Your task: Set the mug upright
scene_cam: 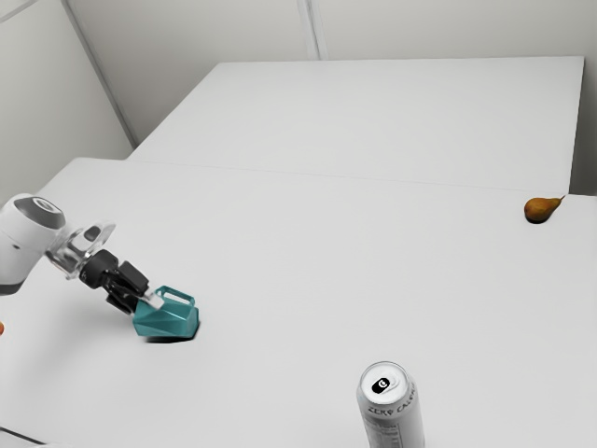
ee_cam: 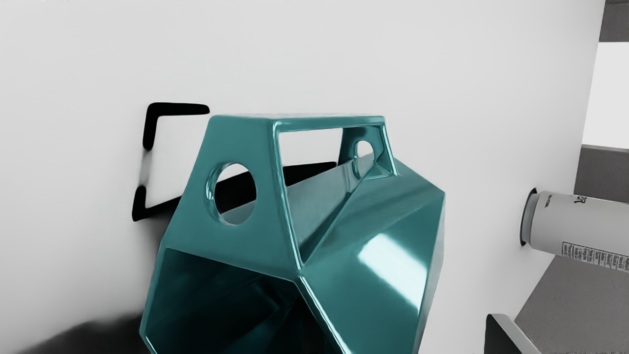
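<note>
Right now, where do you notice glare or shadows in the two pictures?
Wrist view: white glare on a slanted face of the mug, hard black shadow bars on the table near its handle. Exterior view: a dark shadow tight under the mug, a softer grey one on the table below the arm, a small one under the pear.

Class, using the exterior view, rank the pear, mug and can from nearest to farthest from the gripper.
1. Mug, at the gripper.
2. Can, by the exterior view's bottom edge.
3. Pear, at the exterior view's right.
</note>
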Tool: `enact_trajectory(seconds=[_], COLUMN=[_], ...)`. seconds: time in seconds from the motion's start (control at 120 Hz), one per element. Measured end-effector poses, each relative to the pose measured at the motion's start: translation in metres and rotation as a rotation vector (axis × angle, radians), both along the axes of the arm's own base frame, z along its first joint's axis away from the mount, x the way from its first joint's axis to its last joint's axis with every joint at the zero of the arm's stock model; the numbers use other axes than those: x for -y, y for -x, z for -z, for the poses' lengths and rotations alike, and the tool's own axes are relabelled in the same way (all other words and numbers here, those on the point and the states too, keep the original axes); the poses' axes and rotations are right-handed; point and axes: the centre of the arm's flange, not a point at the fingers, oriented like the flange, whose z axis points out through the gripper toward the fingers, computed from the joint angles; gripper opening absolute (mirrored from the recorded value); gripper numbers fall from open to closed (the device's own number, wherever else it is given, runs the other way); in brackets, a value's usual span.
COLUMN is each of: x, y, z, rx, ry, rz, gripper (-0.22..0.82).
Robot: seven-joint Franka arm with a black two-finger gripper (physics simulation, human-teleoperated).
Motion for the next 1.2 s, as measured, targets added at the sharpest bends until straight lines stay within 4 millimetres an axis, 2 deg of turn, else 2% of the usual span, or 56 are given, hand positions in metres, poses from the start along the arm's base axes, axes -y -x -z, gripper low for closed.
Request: enact_trajectory(seconds=[0.325,0.475,0.708,0.9,1.067,1.2], x=[0.005,0.005,0.006,0.008,0.022,0.049], y=[-0.001,-0.002,-0.003,-0.005,-0.012,-0.027], z=[-0.006,-0.008,-0.01,-0.02,-0.044,-0.069], rx=[0.035,0.049,0.073,0.102,0.149,0.207], ry=[0.015,0.017,0.013,-0.002,-0.041,-0.123], rz=[0.04,0.052,0.065,0.08,0.116,0.179], gripper=[-0.03,-0.11,-0.16,-0.17,-0.17,-0.17])
